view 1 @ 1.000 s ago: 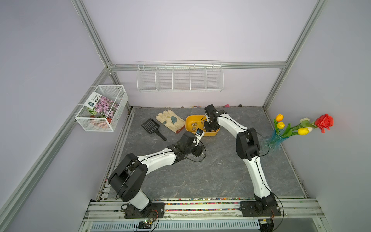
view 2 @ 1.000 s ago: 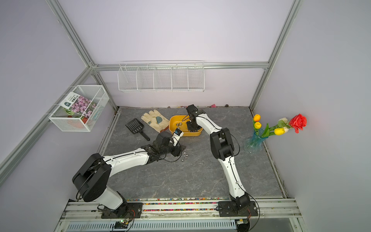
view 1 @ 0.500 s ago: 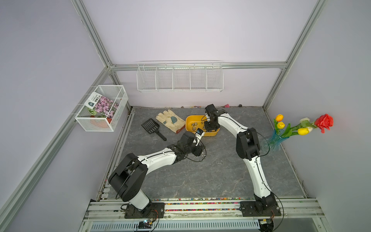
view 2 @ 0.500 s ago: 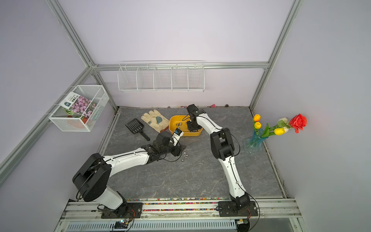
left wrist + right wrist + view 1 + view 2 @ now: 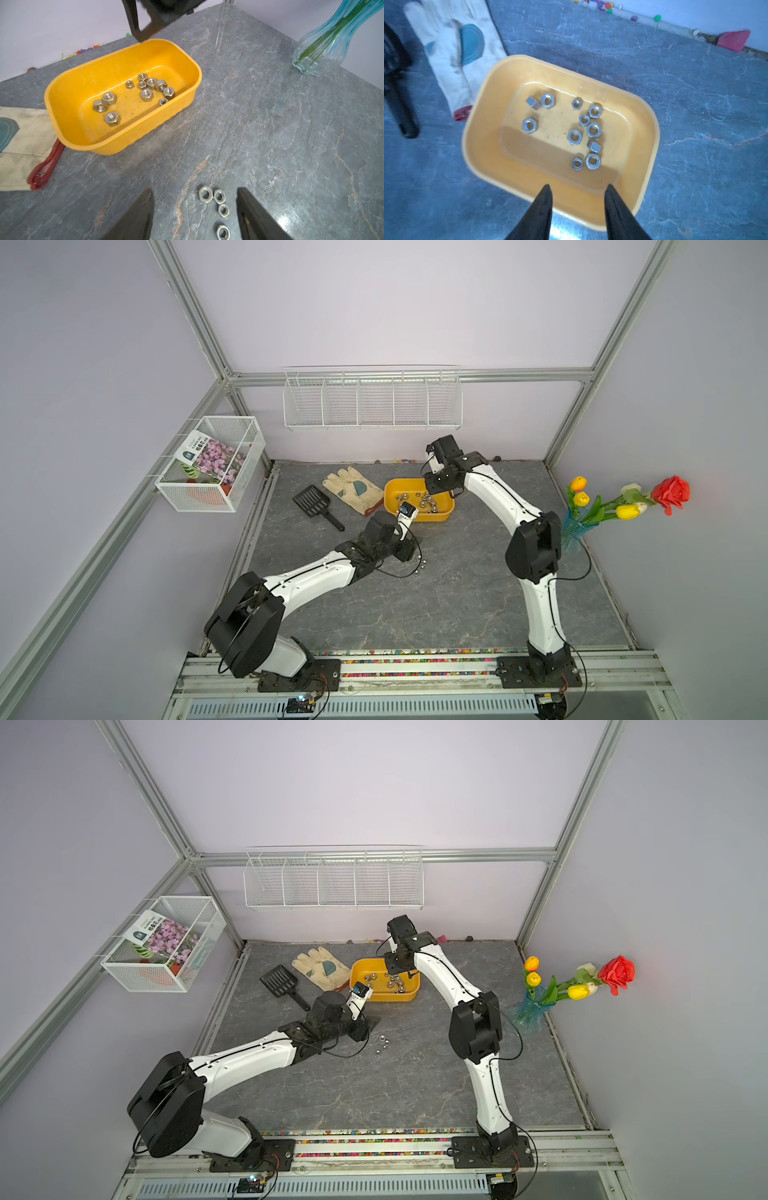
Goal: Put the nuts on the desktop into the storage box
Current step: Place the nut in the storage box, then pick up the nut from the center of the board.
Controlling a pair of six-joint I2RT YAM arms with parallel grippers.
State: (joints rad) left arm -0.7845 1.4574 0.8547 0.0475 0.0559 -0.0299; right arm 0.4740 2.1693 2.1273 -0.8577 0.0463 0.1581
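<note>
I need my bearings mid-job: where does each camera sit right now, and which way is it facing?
Top views: high at the front, looking down on the whole desktop toward the back wall; left arm and right arm show whole.
Left wrist: low over the desktop, facing the storage box and vase; left gripper shows, jaws open either side of loose nuts.
Right wrist: above the storage box, looking down into it; right gripper shows, jaws open.
Shared: both wrist views show the stored nuts and glove.
</note>
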